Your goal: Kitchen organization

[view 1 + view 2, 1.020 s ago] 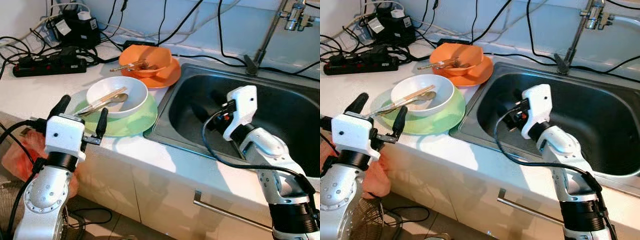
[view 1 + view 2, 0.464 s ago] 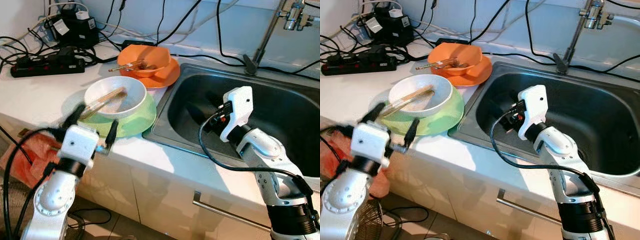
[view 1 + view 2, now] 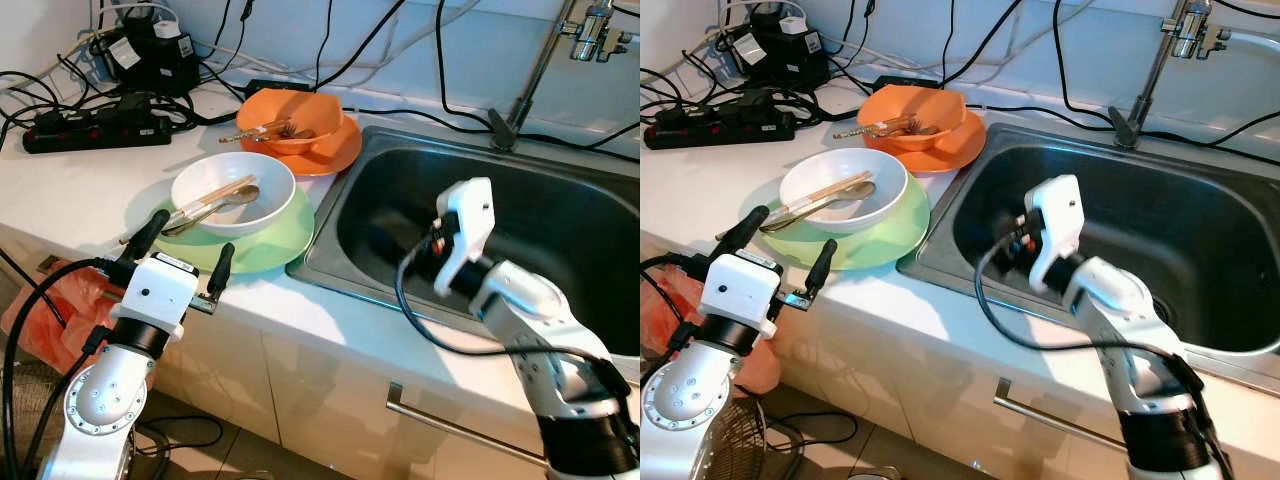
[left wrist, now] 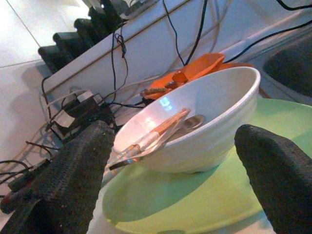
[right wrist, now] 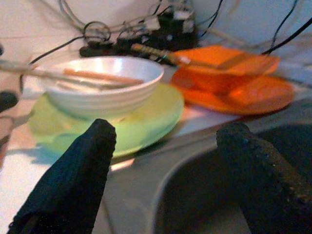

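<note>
Bright, even daylight washes the white counter (image 3: pixel 70 190), nearly overexposed at the far left. The sink basin (image 3: pixel 560 230) stays dark. The right arm (image 3: pixel 1090 290) is motion-blurred. Both wrist views are soft, with out-of-focus black fingers (image 4: pixel 73 175) and glare inside the white bowl (image 4: pixel 165 105).

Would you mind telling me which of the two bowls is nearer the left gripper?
The white bowl on the green plate; the left gripper sits at that plate's front edge. The orange bowl lies farther back.

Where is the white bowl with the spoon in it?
The white bowl sits on the green plate on the counter, left of the sink, just ahead of the left gripper.
</note>
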